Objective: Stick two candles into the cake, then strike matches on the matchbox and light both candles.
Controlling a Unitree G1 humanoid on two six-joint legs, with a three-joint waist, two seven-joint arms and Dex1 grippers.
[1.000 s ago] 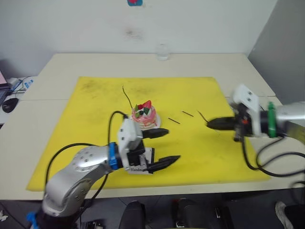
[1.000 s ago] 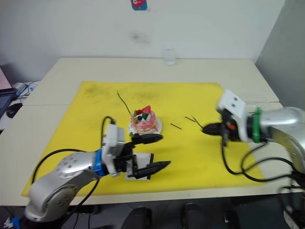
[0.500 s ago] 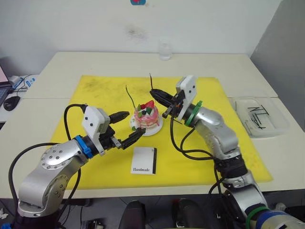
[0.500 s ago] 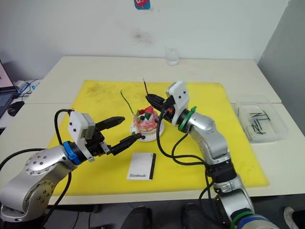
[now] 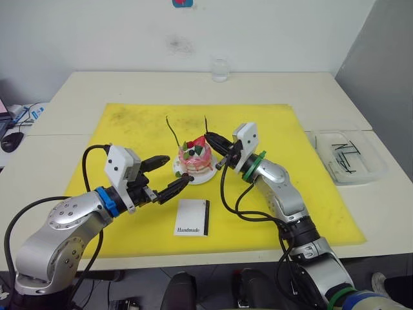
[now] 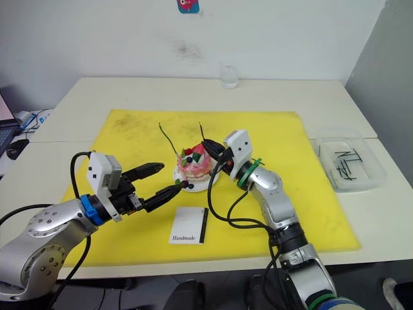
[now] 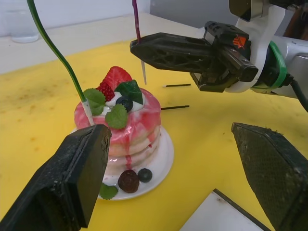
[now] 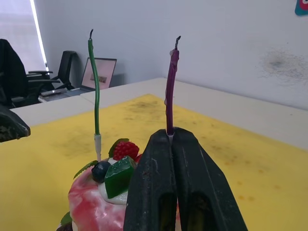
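The green candle [image 7: 57, 53] is already planted upright in the cake [image 5: 196, 160]. The dark red candle [image 8: 170, 91] is pinched in the closed right tool [image 7: 139, 49], its pale tip held just above the cake's top and not yet pressed in. The left tool [image 5: 173, 173] is held wide open and empty beside the cake, on the side opposite the right tool. The matchbox [image 5: 192, 216] lies untouched just in front of the cake on the yellow mat [image 5: 271, 123], and two matches [image 7: 175, 96] lie to the right of the cake. Planting the second candle, striking and lighting appear to remain.

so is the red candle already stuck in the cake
No, the right gripper holds the dark red candle with its pale tip hanging in the air above the cake.
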